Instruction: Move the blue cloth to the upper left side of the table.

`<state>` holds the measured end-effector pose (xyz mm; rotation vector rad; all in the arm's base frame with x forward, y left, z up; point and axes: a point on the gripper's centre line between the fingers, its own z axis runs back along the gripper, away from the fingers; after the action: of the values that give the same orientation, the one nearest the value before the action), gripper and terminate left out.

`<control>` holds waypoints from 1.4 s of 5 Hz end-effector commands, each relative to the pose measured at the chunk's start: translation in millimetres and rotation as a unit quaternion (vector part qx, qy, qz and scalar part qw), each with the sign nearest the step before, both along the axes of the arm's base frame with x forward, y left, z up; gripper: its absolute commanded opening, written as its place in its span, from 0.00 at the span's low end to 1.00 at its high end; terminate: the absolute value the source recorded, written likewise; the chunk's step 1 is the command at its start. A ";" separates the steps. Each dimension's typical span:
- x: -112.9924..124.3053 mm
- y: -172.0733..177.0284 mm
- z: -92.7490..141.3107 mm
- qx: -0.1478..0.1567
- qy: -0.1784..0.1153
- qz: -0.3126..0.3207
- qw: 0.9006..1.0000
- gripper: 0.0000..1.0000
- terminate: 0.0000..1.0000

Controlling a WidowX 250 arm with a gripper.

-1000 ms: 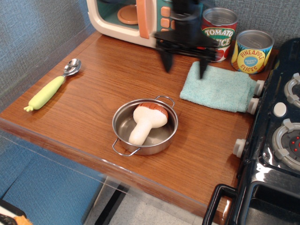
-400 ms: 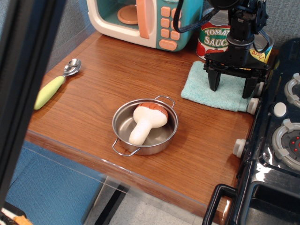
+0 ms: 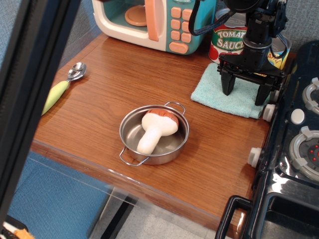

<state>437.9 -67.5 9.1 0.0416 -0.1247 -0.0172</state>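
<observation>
While flat — teal blue cloth

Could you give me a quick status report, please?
Gripper jaws open, over the blue cloth. Cloth at table's right side. Pot mid-table.

Teal-blue cloth on brown wood-grain table; black gripper over the cloth; left of it, a steel pot holding a cream, brown-capped mushroom; lime-handled silver spoon; cream, teal and peach microwave
</observation>
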 end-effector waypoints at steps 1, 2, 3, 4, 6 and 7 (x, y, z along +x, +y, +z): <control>-11.8 89.9 18.1 0.021 0.018 0.041 0.999 1.00 0.00; -18.7 127.2 15.9 0.021 0.035 0.052 0.998 1.00 0.00; -19.2 156.8 13.8 0.018 0.046 0.045 0.998 1.00 0.00; -20.0 178.7 14.1 0.021 0.048 0.037 0.998 1.00 0.00; -21.4 210.1 18.0 -0.010 0.042 0.038 0.998 1.00 0.00; -20.8 205.5 32.5 -0.037 0.023 0.028 0.999 1.00 0.00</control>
<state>415.8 124.9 15.5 -0.0515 -0.0296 0.0225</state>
